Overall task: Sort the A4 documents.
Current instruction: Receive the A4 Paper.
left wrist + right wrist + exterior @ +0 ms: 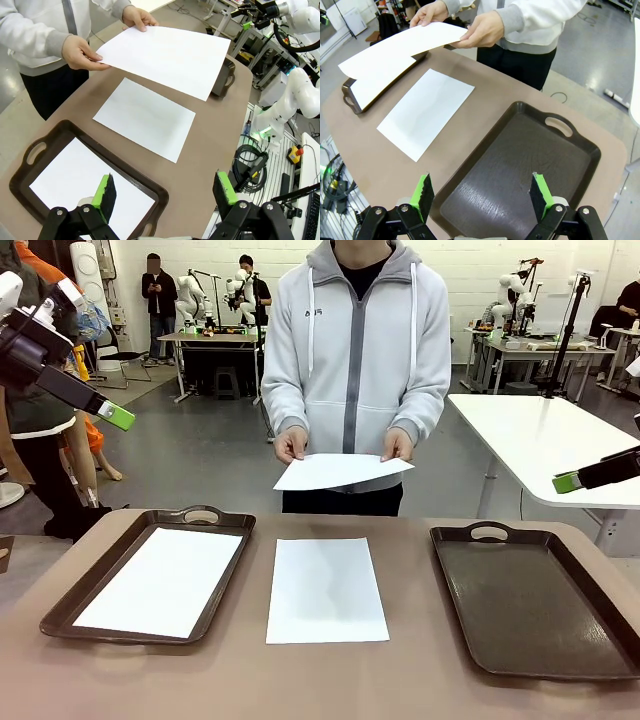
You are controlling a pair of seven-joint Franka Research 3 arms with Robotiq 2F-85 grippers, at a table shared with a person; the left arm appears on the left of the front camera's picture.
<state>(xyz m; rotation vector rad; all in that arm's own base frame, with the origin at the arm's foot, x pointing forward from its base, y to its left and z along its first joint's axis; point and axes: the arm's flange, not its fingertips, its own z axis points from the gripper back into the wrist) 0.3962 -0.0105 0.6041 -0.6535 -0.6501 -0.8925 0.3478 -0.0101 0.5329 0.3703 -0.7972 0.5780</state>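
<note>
One sheet (340, 471) is held at its far edge above the table (400, 680); a second sheet (326, 590) lies between the trays (60, 615). Left gripper (165, 190) and right gripper (481, 192) are spread wide, empty.

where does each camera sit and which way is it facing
Front: fixed on the robot's side, facing the person holding a sheet; left gripper and right gripper at the sides.
Left wrist: above the left tray, looking down past its open gripper.
Right wrist: above the empty right tray, past its open gripper.
Wrist views share the loose sheet.
</note>
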